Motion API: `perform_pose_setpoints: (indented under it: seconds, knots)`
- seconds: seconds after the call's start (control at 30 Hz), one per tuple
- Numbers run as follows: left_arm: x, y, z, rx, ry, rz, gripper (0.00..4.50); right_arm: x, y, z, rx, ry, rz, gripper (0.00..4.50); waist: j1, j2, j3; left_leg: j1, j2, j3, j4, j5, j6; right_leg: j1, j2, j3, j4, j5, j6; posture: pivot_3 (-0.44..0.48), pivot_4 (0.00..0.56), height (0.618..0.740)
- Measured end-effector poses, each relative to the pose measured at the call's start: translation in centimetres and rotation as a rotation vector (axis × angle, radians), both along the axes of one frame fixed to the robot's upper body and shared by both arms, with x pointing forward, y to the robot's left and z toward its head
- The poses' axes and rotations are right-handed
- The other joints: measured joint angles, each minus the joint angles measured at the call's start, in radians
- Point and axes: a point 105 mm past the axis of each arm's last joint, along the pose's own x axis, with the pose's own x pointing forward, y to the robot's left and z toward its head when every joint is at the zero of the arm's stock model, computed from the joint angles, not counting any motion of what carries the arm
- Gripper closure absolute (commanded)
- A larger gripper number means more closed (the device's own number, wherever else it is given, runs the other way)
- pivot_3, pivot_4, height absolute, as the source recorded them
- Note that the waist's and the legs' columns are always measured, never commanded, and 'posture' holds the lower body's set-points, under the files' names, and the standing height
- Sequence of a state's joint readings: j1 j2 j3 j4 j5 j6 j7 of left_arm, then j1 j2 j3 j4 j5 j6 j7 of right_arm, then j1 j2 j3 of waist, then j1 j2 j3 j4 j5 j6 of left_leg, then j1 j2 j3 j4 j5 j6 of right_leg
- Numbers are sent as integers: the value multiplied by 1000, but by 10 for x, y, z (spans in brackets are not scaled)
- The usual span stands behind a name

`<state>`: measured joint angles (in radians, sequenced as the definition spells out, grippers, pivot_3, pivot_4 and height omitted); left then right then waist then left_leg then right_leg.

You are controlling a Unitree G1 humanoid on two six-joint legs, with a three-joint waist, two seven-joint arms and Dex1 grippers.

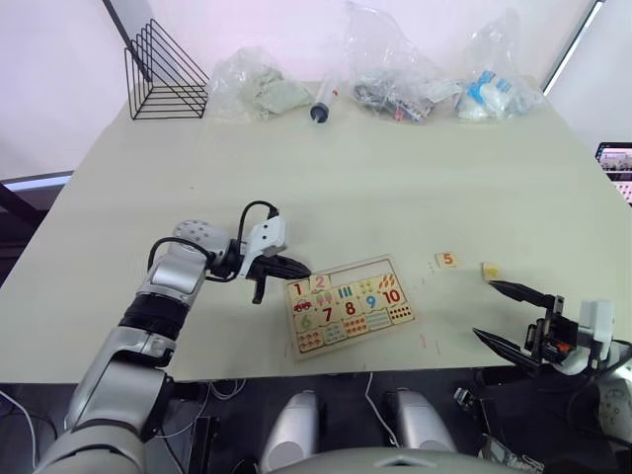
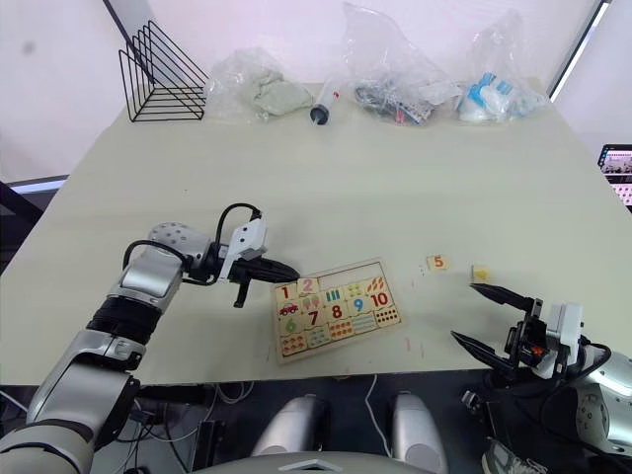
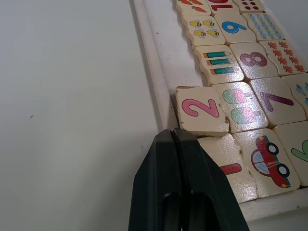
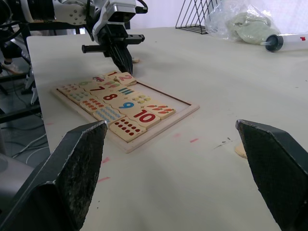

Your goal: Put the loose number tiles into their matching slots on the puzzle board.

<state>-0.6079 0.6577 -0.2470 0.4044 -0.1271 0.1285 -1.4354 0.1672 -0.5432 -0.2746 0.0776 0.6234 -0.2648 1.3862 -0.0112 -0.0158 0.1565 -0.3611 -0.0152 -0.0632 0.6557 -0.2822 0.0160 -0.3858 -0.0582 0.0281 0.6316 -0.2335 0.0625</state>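
Observation:
The puzzle board lies near the table's front edge. Its top row holds the red 1 tile and the pink 2 tile, which sits a little crooked. Beside the 2 the slots are bare. My left gripper is shut with nothing in it, and its tip rests at the board's left corner, over the 1 tile and just short of the 2. The orange 5 tile and a tile with a yellow mark lie loose to the right of the board. My right gripper hangs open below the yellow tile.
Along the far edge stand a black wire rack, three clear plastic bags and a syringe. A screen shows beyond the right edge. Bare tabletop lies between the board and the far clutter.

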Motion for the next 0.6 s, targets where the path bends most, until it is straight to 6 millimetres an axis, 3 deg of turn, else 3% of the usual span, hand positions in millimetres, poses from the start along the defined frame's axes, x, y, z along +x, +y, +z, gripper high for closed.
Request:
perform_pose_setpoints:
  seconds: [0.6]
  knots:
    - [-1,-5,-1,-7,-1,-17,4467,-2,0,-2,-1,9,-3,0,0,0,0,0,0,0,0,0,0,0,0,0,0,0,0,0,150,740]
